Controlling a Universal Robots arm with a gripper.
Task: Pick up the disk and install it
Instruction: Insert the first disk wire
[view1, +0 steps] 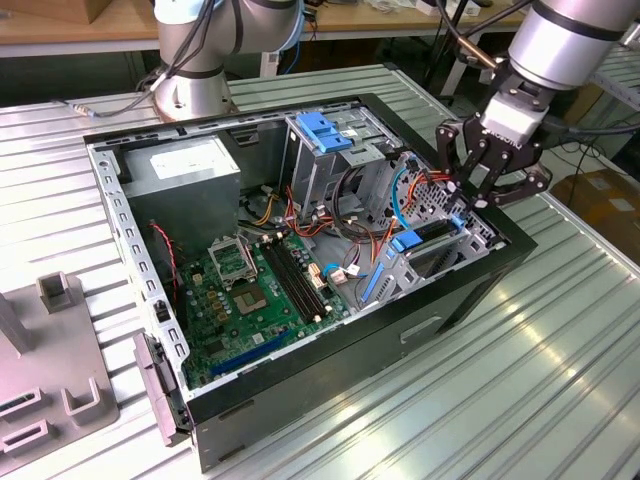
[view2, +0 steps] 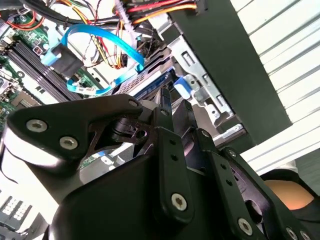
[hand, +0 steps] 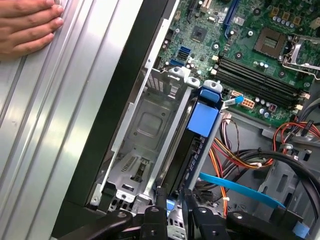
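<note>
**Seating the disk in the drive cage**

The end effector (view1: 478, 195) stands over the front corner of the open computer case (view1: 450, 310), which lies on its side on the ribbed bench (view1: 560, 380). It is part open and not gripping the disk (hand: 190, 150). In both wrist views the two fingers (hand: 161, 205) sit just above the disk's near end, with a strip of light-blue rail between them.

The disk stands on edge in one slot of the metal drive cage (hand: 142, 125), beside an empty bay. Its blue tab (hand: 205, 117) faces the motherboard (view1: 250, 290). It looks mostly sunk in the slot, but whether it has latched cannot be told.

To do this step well, the push should probably run straight along the slot, with the disk's faces parallel to the cage walls so that the rails do not bind. The flat blue cable (hand: 240, 189) and the orange wires (hand: 225, 155) lie just beside the slot and could be pinched, so the gripper should stay square.

A person's hand (hand: 27, 25) rests on the bench outside the case wall, well apart from the end effector.
</note>
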